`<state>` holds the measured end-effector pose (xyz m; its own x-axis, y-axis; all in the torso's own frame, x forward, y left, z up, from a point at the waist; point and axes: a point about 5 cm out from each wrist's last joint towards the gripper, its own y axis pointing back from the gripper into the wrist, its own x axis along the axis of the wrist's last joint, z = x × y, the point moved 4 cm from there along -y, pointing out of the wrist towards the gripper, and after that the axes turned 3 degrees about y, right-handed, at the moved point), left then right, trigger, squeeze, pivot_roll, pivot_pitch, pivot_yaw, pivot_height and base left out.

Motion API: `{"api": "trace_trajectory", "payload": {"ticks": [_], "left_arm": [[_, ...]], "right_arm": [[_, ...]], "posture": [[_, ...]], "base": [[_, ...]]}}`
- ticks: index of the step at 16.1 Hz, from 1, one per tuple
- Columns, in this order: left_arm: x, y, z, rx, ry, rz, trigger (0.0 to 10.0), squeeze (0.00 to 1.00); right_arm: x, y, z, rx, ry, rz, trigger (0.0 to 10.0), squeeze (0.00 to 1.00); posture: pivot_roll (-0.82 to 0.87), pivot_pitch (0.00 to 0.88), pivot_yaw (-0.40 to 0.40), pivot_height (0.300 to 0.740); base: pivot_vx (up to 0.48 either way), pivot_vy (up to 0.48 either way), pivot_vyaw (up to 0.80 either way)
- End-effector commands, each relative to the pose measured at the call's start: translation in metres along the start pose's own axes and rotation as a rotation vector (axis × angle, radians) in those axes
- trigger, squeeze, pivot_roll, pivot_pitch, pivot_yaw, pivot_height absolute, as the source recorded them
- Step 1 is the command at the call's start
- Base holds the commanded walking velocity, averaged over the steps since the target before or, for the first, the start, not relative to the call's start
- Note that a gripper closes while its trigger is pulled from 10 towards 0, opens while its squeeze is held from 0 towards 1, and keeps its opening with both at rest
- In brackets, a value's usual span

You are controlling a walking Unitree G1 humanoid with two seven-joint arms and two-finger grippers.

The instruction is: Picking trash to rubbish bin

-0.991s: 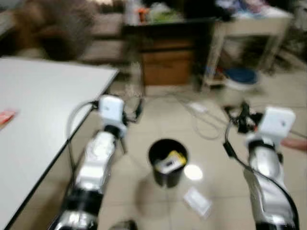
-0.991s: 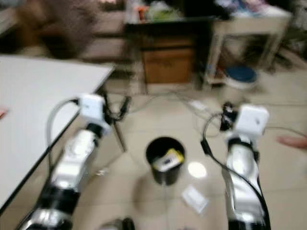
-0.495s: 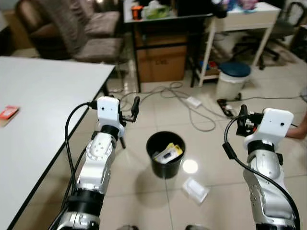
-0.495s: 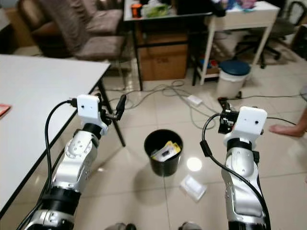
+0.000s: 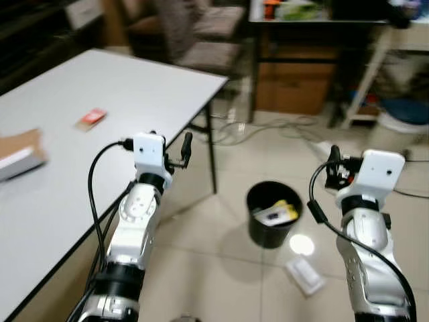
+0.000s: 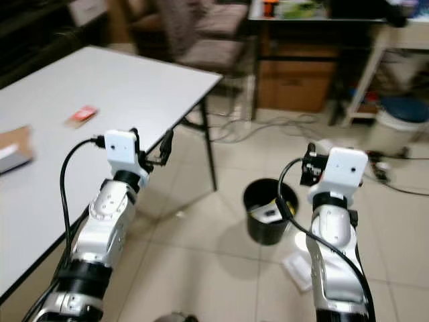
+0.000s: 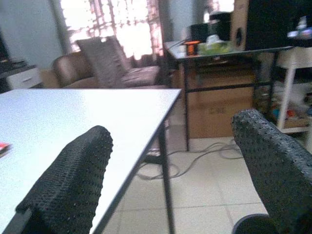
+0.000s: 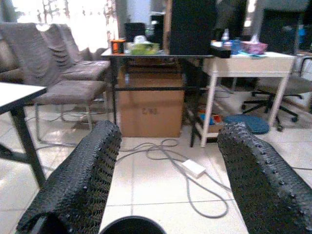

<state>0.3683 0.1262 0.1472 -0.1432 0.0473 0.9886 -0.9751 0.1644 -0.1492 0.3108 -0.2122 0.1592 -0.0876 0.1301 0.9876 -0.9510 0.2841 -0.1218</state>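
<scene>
Round black plastic rubbish bin [image 5: 273, 216] on tiled floor between both grippers, white flat packet [image 5: 305, 275], probably trash, beside it, left fingers [image 7: 73, 180] and right fingers [image 8: 83, 175] spread apart, empty, above floor.

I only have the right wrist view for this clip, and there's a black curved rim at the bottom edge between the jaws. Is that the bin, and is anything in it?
Observer: Yes, that is the black rubbish bin, standing on the tiled floor ahead of the robot. A yellow-and-white packet lies inside it.
Operator: Any trash outside it that I can't see?
Observer: A white packet lies flat on the floor beside the bin, on the robot's right, close to the right arm.
</scene>
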Motion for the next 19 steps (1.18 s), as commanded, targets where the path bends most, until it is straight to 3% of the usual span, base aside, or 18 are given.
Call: {"api": "trace_trajectory", "payload": {"ticks": [1,11,19], "left_arm": [[0.003,-0.001,-0.004,0.015,-0.012,0.006,10.0,0.00],[-0.001,-0.006,-0.013,0.062,-0.057,-0.022,10.0,0.00],[-0.001,-0.010,-0.012,0.069,-0.057,-0.023,10.0,0.00]], "right_arm": [[0.002,0.000,-0.001,0.009,0.011,0.003,10.0,0.00],[0.001,0.003,-0.004,0.029,0.013,-0.003,10.0,0.00],[0.000,0.003,-0.007,0.051,0.009,-0.009,10.0,0.00]], "posture": [[-0.13,0.056,0.075,0.740],[-0.15,0.070,0.073,0.740],[-0.15,0.064,0.076,0.740]], "base": [[0.000,0.000,0.77],[0.000,0.000,0.77],[0.000,0.000,0.74]]}}
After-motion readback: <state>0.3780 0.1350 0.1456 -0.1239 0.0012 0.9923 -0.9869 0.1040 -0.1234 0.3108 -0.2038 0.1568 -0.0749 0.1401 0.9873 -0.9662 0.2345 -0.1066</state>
